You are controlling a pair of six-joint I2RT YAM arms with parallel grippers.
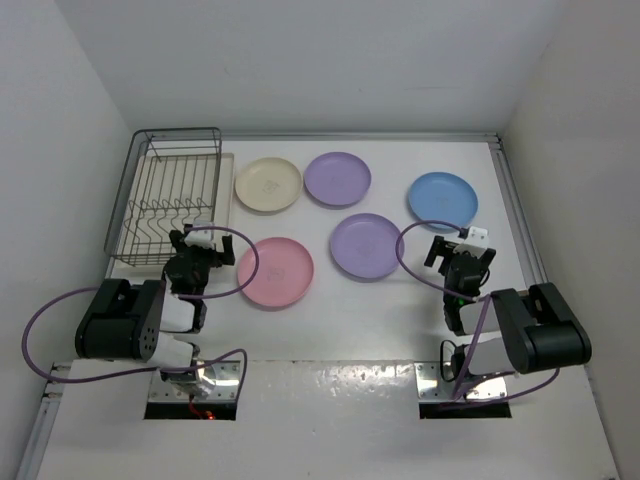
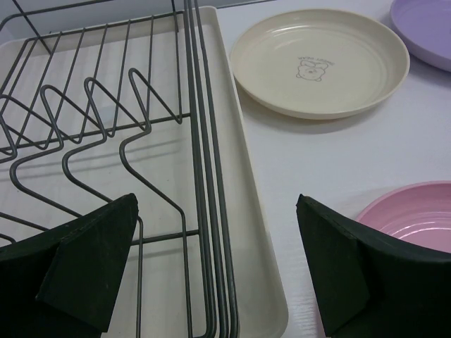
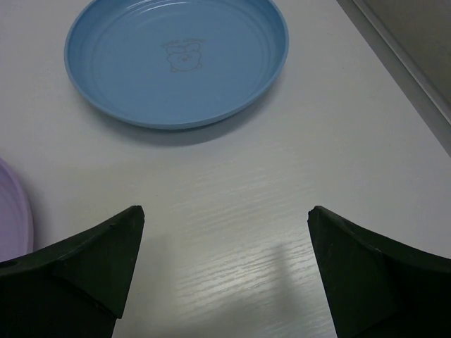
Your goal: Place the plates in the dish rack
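Progress: zero of five loaded, by my read; every plate lies flat on bench (image 1: 400, 320).
Rack: rectangular dark wire dish rack on pale tray base (image 1: 170, 205), far left corner of bench; nothing between its upright prongs (image 2: 91, 105) in overhead or left wrist view.
Cream: round matte cream plate (image 1: 268, 185), toward far edge, just beside rack's right side, not touching it.
Lilac one: round matte lilac plate (image 1: 337, 179), toward far edge, mid-bench, just right of cream.
Lilac two: second round matte lilac plate (image 1: 366, 246), bench centre, nearer my side.
Blue: round matte blue plate (image 1: 442, 200), toward right edge, apart from the rest.
Pink: round matte pink plate (image 1: 275, 272), left of centre, closest of the five to near edge.
Left claw: left gripper (image 1: 203, 240) spread wide, gripping nothing; it hangs over rack's right rim, pink plate just to its right.
Right claw: right gripper (image 1: 460, 245) spread wide, empty, over bare bench just short of blue plate.
Left to do: all five plates; I judge each needs lifting, tipping on edge and slotting between prongs.
Likely first picks: my guess only, pink for left arm, blue for right.
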